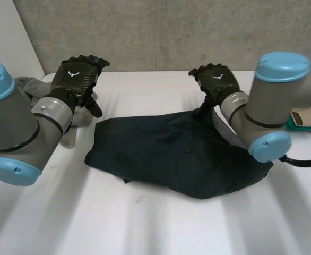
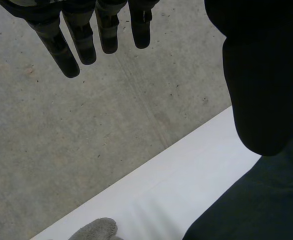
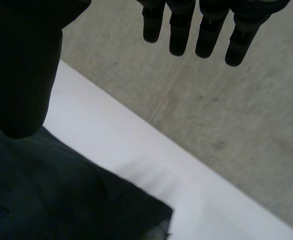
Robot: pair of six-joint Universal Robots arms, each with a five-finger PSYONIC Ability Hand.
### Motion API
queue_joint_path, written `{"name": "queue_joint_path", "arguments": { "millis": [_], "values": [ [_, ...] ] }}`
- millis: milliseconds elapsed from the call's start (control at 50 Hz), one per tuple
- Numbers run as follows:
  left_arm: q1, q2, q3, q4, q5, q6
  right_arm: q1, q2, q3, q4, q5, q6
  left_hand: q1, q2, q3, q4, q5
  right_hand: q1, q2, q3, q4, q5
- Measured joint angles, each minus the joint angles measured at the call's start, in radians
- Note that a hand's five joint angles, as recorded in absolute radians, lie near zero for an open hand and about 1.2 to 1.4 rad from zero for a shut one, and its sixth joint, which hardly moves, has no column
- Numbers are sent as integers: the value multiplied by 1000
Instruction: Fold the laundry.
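Table (image 1: 145, 223) white, backed by a grey wall (image 1: 161, 32). Navy garment (image 1: 171, 154) lying rumpled across the table's middle, reaching toward the right edge. Grey cloth (image 1: 28, 85) bunched at the far left corner, apart from the garment. Left hand (image 1: 77, 77) raised near the grey cloth, fingers (image 2: 71, 45) straight, grasping nothing. Right hand (image 1: 216, 81) above the garment's far edge, fingers (image 3: 206, 35) likewise straight, released.

Fingers straight, the left hand (image 2: 84, 40) faces a concrete wall (image 2: 86, 140), the white table (image 2: 186, 185), a dark garment (image 2: 256, 205) and seemingly grey cloth (image 2: 94, 230).
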Motion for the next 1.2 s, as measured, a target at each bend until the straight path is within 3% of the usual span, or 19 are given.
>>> {"name": "queue_joint_path", "arguments": {
  "millis": [100, 200, 340, 480, 800, 860, 940, 1060, 1200],
  "values": [
    [14, -13, 24, -16, 9, -23, 5, 286, -356, 131, -15, 54, 0, 0, 0, 0, 0, 159, 136, 143, 145, 144],
    [21, -24, 30, -17, 10, -25, 1, 485, -615, 202, -4, 58, 0, 0, 0, 0, 0, 279, 267, 266, 272, 262],
    [29, -40, 37, -16, 10, -21, -6, 571, -706, 208, -4, 53, 0, 0, 0, 0, 0, 418, 407, 407, 410, 392],
    [44, -54, 53, -20, 12, -23, -2, 545, -663, 173, -37, 53, 0, 0, 0, 0, 0, 581, 572, 574, 579, 550],
    [52, -66, 68, -52, 24, -24, -16, 538, -621, 188, -74, 62, 0, 0, 0, 0, 0, 574, 563, 565, 564, 554],
    [48, -76, 73, -52, 28, -23, -20, 536, -623, 189, -75, 61, 0, 0, 0, 0, 0, 790, 789, 781, 790, 773],
    [45, -94, 84, -53, 32, -21, -22, 523, -625, 189, -78, 56, 0, 0, 0, 0, 0, 871, 902, 890, 917, 875],
    [43, -157, 139, -77, 48, -14, -9, 421, -577, 195, -93, -12, 0, 0, 0, 0, 0, 871, 902, 893, 921, 875],
    [42, -286, 270, -183, 82, 1, 13, 158, -339, 203, -151, -175, 0, 0, 0, 0, 0, 871, 902, 910, 921, 875]
  ]
}}
